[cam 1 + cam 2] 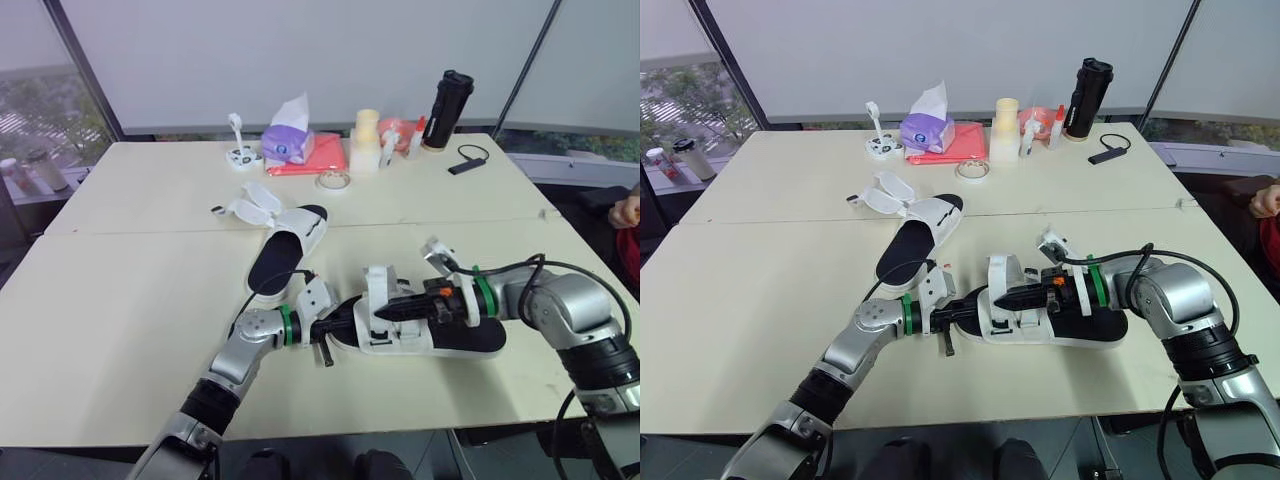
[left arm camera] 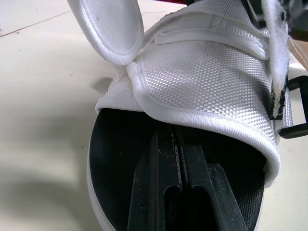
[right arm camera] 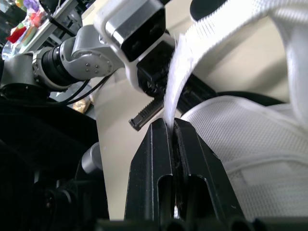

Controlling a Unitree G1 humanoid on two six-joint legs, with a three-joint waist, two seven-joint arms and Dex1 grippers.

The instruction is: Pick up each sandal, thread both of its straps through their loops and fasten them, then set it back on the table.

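Observation:
A white sandal with a black insole (image 1: pixel 470 338) lies at the table's front, toe pointing left. My right gripper (image 1: pixel 385 313) reaches over it from the heel side and is shut on a white strap (image 3: pixel 192 53), which stands up from the upper (image 1: pixel 378 288). My left gripper (image 2: pixel 177 132) comes in from the toe end, its fingers shut together and lying on the insole (image 2: pixel 115 159) under the front band. A second sandal (image 1: pixel 285 250) lies farther back near the table's middle, its straps (image 1: pixel 250 200) splayed open.
Along the far edge stand a purple tissue box (image 1: pixel 288 143), a red folder (image 1: pixel 325 157), a tape roll (image 1: pixel 333 180), a pale bottle (image 1: pixel 366 138), a black flask (image 1: pixel 450 98) and a small black device (image 1: pixel 467 165). A person's hand (image 1: pixel 628 211) is at the right edge.

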